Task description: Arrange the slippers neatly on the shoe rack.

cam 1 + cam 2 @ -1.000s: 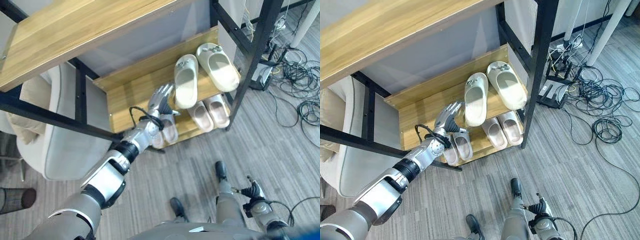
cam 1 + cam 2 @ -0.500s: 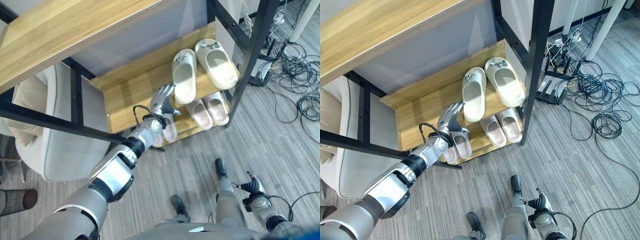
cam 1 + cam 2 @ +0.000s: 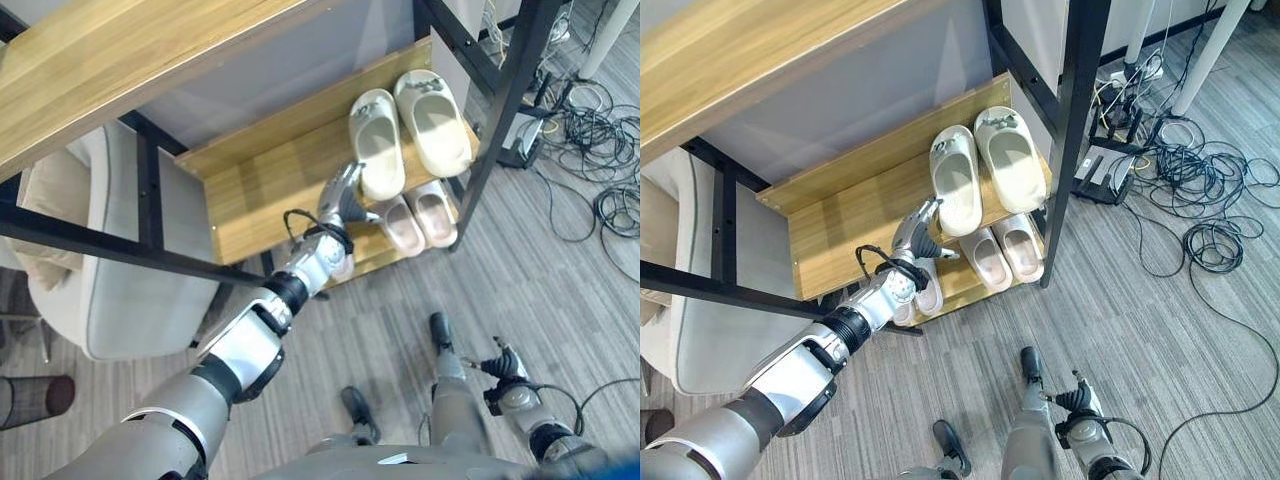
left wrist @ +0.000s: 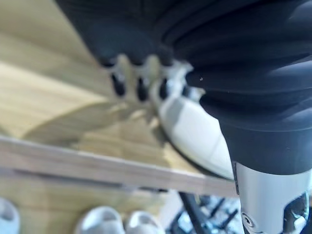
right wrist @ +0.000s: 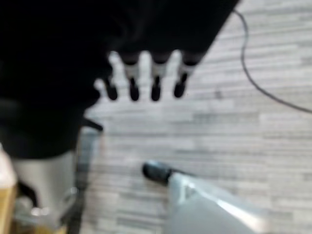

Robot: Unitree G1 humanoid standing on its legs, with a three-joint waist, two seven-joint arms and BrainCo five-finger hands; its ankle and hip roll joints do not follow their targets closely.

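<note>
Partly hidden behind the left hand [image 3: 340, 195]: a pinkish pair [image 3: 917, 298] on the bottom shelf, heels alone poking out below the wrist. Hard to say from the head views whether fingertips touch anything; in the left wrist view, straight, loosely spread fingers [image 4: 138, 84] right against the heel end of a cream slipper, nothing gripped. Cut off at the top: the upper wooden board [image 3: 130, 70] of the shoe rack [image 3: 260, 190]. Counted on the middle shelf: two cream slippers [image 3: 378, 143], side by side, toes toward 12 o'clock, the left hand at about 7 o'clock from the nearer one, the other [image 3: 433, 120] at its 3 o'clock. Counted on the bottom shelf: two pairs, the second pinkish pair [image 3: 418, 218] at 6 o'clock from the cream ones and plainly seen. Down at 5 o'clock in the head views, low beside the floor: the right hand [image 3: 507, 368], small, idle; in its own wrist view fingers [image 5: 155, 79] straight and empty above grey plank flooring [image 3: 1200, 340].
</note>
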